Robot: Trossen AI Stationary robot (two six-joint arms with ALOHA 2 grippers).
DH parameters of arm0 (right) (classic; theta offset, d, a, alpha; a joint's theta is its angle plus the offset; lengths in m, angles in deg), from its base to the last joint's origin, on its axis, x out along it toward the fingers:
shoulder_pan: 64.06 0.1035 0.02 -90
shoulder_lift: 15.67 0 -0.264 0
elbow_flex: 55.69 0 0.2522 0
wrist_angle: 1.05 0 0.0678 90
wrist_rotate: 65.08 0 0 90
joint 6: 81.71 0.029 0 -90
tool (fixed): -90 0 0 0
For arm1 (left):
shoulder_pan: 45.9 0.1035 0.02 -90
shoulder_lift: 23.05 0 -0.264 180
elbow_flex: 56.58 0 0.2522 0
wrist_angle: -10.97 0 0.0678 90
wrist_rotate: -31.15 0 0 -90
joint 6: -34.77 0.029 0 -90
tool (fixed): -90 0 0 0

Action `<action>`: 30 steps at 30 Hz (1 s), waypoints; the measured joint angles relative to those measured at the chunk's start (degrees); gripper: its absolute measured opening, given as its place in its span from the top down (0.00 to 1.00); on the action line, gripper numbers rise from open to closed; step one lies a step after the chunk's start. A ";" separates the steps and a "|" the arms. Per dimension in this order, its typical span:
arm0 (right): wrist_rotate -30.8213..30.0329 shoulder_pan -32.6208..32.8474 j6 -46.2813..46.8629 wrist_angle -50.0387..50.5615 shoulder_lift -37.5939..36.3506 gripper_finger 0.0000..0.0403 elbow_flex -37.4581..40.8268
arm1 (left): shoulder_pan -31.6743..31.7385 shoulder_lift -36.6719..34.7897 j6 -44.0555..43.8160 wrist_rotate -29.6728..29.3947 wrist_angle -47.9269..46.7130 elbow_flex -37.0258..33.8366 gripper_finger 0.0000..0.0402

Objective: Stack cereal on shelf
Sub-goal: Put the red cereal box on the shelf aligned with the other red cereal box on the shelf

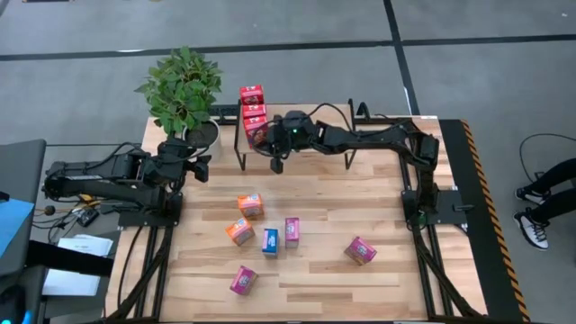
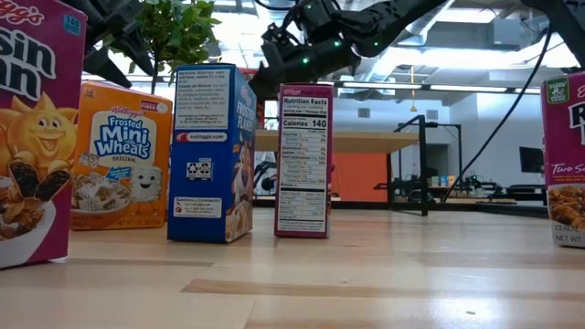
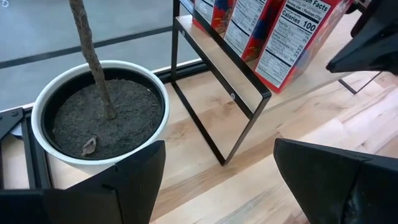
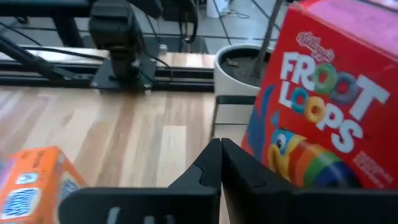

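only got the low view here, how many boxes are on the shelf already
Observer: Three red boxes stand in a row on the shelf, at its end by the potted plant.
Operator: is the right gripper holding one
Observer: No, the right gripper is shut on nothing, beside the nearest red box.
Operator: and the left
Observer: The left gripper is open, near the plant's pot.
Operator: how many left on the table
Observer: Six boxes remain on the table.

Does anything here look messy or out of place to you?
Nothing looks spilled or damaged. Three red boxes stand in a neat row on the shelf. The other six are simply scattered about the table, turned every which way, with the magenta box nearest the front lying at an angle.
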 joint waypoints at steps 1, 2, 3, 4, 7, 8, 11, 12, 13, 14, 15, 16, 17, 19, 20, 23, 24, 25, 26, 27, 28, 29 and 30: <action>-0.59 0.01 -0.12 -0.25 0.02 0.92 0.00 | 0.00 0.00 0.00 0.00 0.01 0.00 0.28; -1.07 0.01 -0.10 -0.71 0.02 0.92 0.00 | -0.01 0.00 0.00 0.00 0.02 0.00 0.28; -1.49 0.01 -0.12 -1.23 0.02 0.92 0.00 | -0.01 0.00 0.00 0.00 0.00 0.00 0.28; -1.51 0.01 -0.14 -1.55 0.00 0.92 0.00 | 0.01 0.00 0.00 -0.02 0.00 0.00 0.28; -1.55 0.01 -0.57 -1.61 0.00 0.93 0.00 | -0.01 0.00 0.00 -0.02 0.00 0.00 0.28; -1.55 0.01 -1.24 -1.62 0.00 0.94 0.00 | -0.01 0.00 0.00 -0.02 0.00 0.00 0.28; -1.56 0.01 -3.16 -1.92 0.00 0.96 0.00 | 0.00 0.00 0.00 -0.18 -0.01 0.00 0.28; -1.57 0.01 -3.77 -1.93 0.00 0.96 0.00 | 0.00 0.00 0.00 -0.22 0.00 0.00 0.28; -1.55 0.01 -4.05 -1.97 0.00 0.96 0.00 | -0.01 0.00 0.00 -0.24 0.00 0.00 0.28; -1.55 0.01 -4.18 -1.99 0.00 0.96 0.00 | 0.01 0.00 0.00 -0.28 0.00 0.00 0.28; -1.55 0.01 -4.18 -1.99 0.00 0.95 0.00 | -0.01 0.00 -0.06 -0.34 0.00 0.00 0.28; -1.55 -0.03 -4.20 -1.99 0.00 0.95 0.00 | 0.01 0.00 -0.13 -0.37 0.00 0.00 0.28; -1.55 -0.16 -4.25 -1.99 0.00 0.94 0.00 | -0.01 0.00 -0.25 -0.39 0.00 0.00 0.28; -1.58 -0.25 -4.62 -1.99 0.00 0.92 0.00 | -0.01 0.00 -0.31 -0.39 0.00 0.00 0.28; -1.72 -0.25 -4.77 -2.00 0.00 0.92 0.00 | 0.01 0.00 -0.38 -0.37 0.00 0.00 0.28; -4.14 -0.25 -6.70 -2.21 0.00 0.92 0.00 | 0.01 0.00 -1.14 -0.38 0.00 0.00 0.28; -4.78 -0.25 -7.51 -2.39 0.00 0.92 0.00 | -0.01 0.00 -1.40 -0.38 0.00 -0.01 0.28; -5.05 -0.25 -8.16 -2.55 0.00 0.93 0.00 | 0.00 0.00 -1.67 -0.37 0.00 0.00 0.28; -5.16 -0.27 -8.59 -2.78 0.00 0.94 0.00 | 0.00 0.00 -1.84 -0.38 0.01 0.00 0.28; -5.18 -0.28 -8.73 -3.03 0.00 0.94 0.00 | 0.00 0.00 -2.10 -0.38 0.00 0.00 0.28; -5.18 -0.28 -8.72 -3.26 0.00 0.95 0.00 | 0.00 0.00 -2.29 -0.37 0.00 0.00 0.28; -5.18 -0.28 -8.71 -3.56 0.00 0.95 0.00 | 0.00 0.00 -2.32 -0.37 0.00 0.00 0.28; -5.18 -0.28 -8.71 -3.79 0.00 0.96 0.00 | -0.01 0.00 -2.37 -0.37 0.02 0.00 0.28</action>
